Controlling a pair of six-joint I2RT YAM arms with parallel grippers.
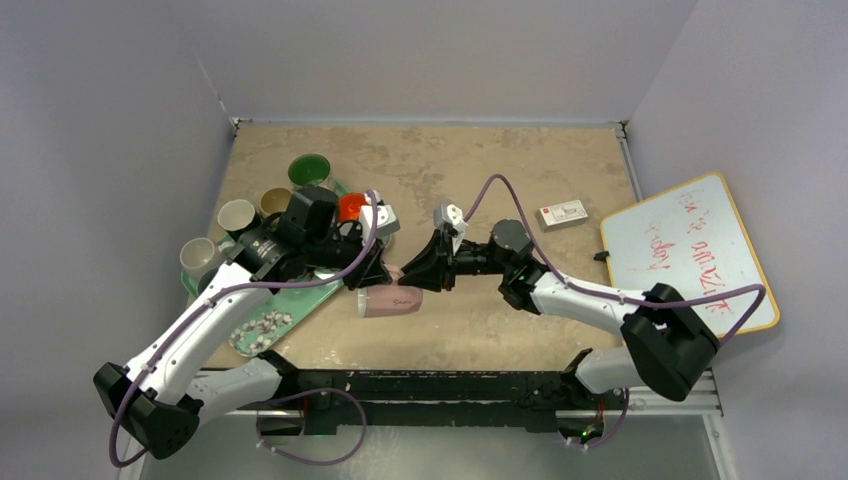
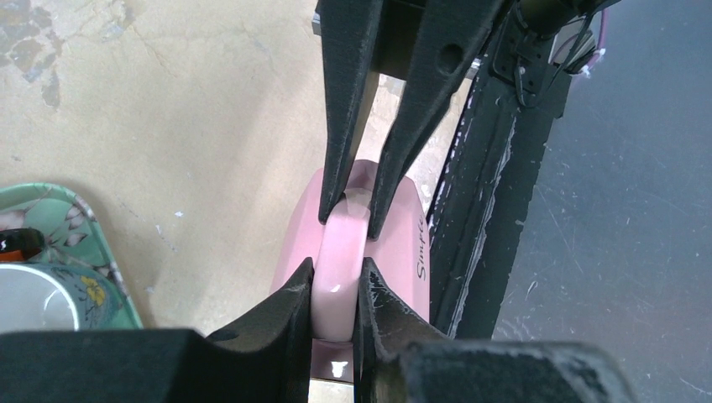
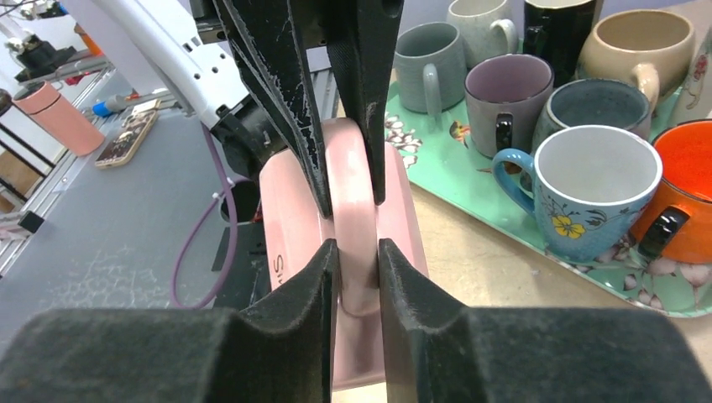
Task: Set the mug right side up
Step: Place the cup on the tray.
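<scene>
The pink mug (image 1: 390,300) lies on its side in the air near the table's front edge, handle upward. My left gripper (image 1: 383,272) comes in from the left and is shut on the mug's handle (image 2: 340,260); its jaws press both sides of the handle in the left wrist view (image 2: 336,284). From the right, my right gripper (image 1: 412,274) is shut on the same handle (image 3: 353,201) a little further along (image 3: 357,252). Each wrist view shows the other gripper's fingers (image 2: 348,126) (image 3: 285,101) clamped on the handle opposite. The mug's mouth is hidden.
A green flowered tray (image 1: 290,305) (image 3: 470,180) at the left holds several upright mugs (image 3: 588,185). A whiteboard (image 1: 690,250) lies at the right edge and a small white box (image 1: 562,213) sits behind the right arm. The table's front rail (image 2: 487,210) is just below the mug.
</scene>
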